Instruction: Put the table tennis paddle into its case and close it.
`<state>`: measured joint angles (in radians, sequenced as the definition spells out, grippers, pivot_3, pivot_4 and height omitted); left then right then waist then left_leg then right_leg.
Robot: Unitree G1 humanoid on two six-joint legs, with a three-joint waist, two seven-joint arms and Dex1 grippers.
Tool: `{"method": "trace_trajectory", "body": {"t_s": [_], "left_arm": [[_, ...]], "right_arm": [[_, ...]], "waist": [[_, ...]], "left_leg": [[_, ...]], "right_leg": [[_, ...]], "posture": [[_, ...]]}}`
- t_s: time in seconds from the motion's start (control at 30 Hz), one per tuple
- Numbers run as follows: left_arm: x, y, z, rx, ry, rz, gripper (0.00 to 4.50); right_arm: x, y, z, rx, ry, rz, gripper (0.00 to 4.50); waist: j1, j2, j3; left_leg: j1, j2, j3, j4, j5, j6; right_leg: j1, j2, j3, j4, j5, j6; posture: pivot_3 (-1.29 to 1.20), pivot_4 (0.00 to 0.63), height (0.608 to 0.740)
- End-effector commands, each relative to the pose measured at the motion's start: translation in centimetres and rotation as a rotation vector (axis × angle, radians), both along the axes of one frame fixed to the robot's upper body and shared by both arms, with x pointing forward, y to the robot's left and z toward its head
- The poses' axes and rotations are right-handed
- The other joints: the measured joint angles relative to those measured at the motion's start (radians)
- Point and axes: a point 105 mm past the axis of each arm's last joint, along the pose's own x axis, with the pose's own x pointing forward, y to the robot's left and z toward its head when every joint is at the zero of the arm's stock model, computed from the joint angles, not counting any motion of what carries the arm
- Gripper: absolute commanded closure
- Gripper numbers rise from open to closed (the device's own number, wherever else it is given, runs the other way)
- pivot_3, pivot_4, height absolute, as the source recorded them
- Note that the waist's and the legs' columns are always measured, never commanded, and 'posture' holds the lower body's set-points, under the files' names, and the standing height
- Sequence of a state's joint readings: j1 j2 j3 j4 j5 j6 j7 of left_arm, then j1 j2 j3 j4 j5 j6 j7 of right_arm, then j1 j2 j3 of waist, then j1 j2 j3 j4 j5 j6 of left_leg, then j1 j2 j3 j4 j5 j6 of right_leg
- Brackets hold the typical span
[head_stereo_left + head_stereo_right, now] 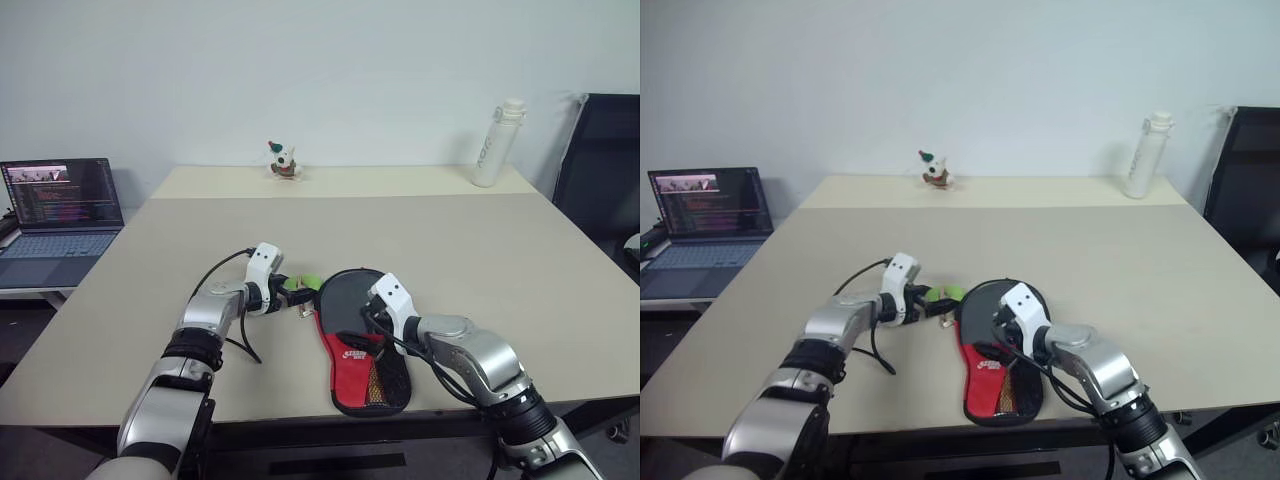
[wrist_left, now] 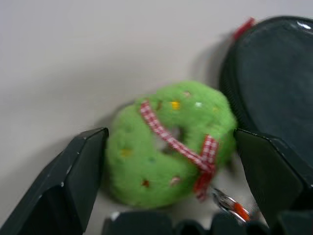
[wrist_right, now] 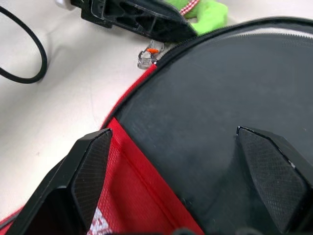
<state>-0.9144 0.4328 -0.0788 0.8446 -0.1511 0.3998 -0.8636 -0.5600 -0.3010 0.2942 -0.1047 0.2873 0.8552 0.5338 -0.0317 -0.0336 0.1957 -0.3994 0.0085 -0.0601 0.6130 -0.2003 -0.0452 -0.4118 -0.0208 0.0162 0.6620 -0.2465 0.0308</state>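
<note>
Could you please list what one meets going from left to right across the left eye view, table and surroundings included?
Laptop → left claw → green plush wreath → case → right claw → white bottle → dark chair.

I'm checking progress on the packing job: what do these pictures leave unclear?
- Black fabric case with red-and-mesh panel: whether the paddle lies inside can't be told; the right gripper covers its middle.
- Zip pull: how far the zip runs is cut off by the right wrist view's edges.
- Fuzzy green wreath, between the open left gripper's fingers: contact unclear, blurred.
</note>
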Motion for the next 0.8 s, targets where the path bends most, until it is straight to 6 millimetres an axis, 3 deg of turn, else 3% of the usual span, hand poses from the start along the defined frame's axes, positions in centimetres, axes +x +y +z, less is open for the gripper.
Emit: {"method": "trace_trajectory", "body": {"t_s": [0.03, 0.23, 0.33, 0.63, 0.7, 0.8], "left_arm": [[-0.5, -0.6, -0.7, 0.031, 0.027, -0.08, 0.04], [-0.6, 0.2, -1.3, 0.055, 0.03, -0.075, 0.04], [-0.6, 0.4, -1.6, 0.052, 0.03, -0.054, 0.87], [-0.4, 0.6, -1.6, 0.028, 0.013, -0.004, 4.11], [-0.5, 0.4, -1.7, 0.024, 0.011, -0.004, 4.47], [-0.3, 0.0, -1.4, 0.011, 0.004, 0.004, 4.47]], "right_arm": [[0.1, 0.0, 1.2, 0.015, -0.059, -0.011, 0.0], [0.6, -0.2, 1.7, 0.012, -0.085, -0.035, 0.0], [0.7, -0.2, 1.9, 0.012, -0.094, -0.034, 0.0], [2.1, 0.5, 2.8, 0.029, -0.144, -0.051, 0.0], [2.6, 0.9, 2.3, 0.012, -0.15, -0.061, 0.0], [3.0, 1.1, 0.6, -0.031, -0.131, -0.079, 0.0]], "waist": [[0.0, 0.0, 0.0], [0.001, 0.0, 0.0], [0.0, 0.0, 0.0], [0.0, 0.0, 0.0], [0.0, 0.0, 0.0], [0.0, 0.0, 0.0]], "left_leg": [[0.0, 0.0, 0.0, 0.0, 0.0, 0.0], [0.0, 0.0, 0.0, 0.0, 0.0, 0.0], [0.0, 0.0, 0.0, 0.0, 0.0, 0.0], [0.002, 0.0, 0.0, 0.001, 0.0, 0.0], [0.003, 0.0, 0.0, 0.001, 0.0, 0.0], [0.003, 0.0, 0.0, 0.001, 0.0, 0.0]], "right_leg": [[0.0, 0.0, 0.0, 0.0, 0.0, 0.0], [0.0, 0.0, 0.0, 0.0, 0.0, 0.0], [0.0, 0.0, 0.0, 0.0, 0.0, 0.0], [0.001, 0.0, 0.0, 0.001, 0.0, 0.0], [0.002, 0.0, 0.0, 0.002, 0.0, 0.0], [0.002, 0.0, 0.0, 0.002, 0.0, 0.0]], "posture": [[0.0, 0.15, 0.74], [0.0, 0.15, 0.74], [0.0, 0.15, 0.74], [0.0, 0.15, 0.74], [0.0, 0.15, 0.74], [0.0, 0.15, 0.74]]}}
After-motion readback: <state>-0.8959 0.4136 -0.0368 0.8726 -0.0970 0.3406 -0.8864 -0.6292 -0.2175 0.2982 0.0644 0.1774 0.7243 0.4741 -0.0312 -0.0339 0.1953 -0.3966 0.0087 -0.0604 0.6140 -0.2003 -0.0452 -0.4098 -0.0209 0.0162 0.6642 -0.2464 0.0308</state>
